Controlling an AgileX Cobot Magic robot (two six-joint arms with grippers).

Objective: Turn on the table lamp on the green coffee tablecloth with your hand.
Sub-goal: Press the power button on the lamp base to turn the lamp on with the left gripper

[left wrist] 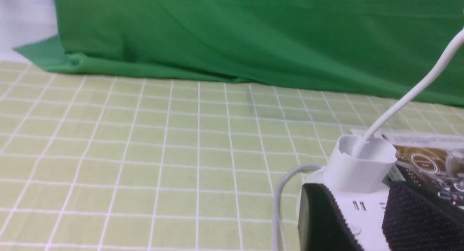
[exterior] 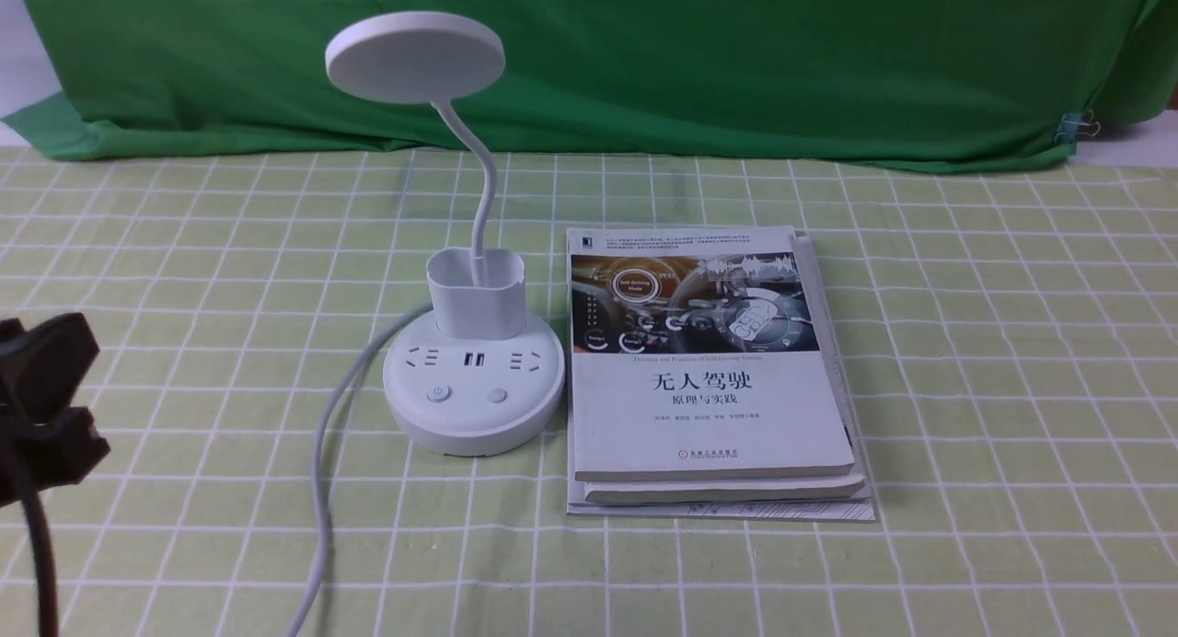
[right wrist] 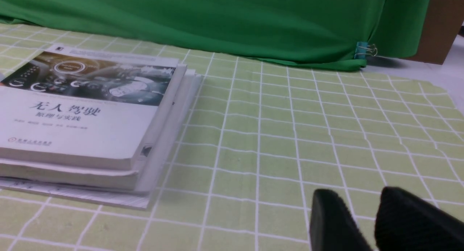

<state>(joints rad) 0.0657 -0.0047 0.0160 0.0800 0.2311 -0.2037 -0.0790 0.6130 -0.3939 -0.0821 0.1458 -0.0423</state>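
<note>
With left gripper [left wrist: 359,193] fingers parted (nothing gripped), the approach is seemingly being readied; the lamp button [exterior: 438,393] must be reached and pressed.

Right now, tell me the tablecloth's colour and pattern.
The tablecloth is pale yellow-green with a white grid; the front view shows it best.

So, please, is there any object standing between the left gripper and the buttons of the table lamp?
Nothing visible stands in the way. The left gripper is apart from the table lamp, with only gridded tablecloth and the lamp's grey cable between them. The book stack is on the lamp's other side.
</note>
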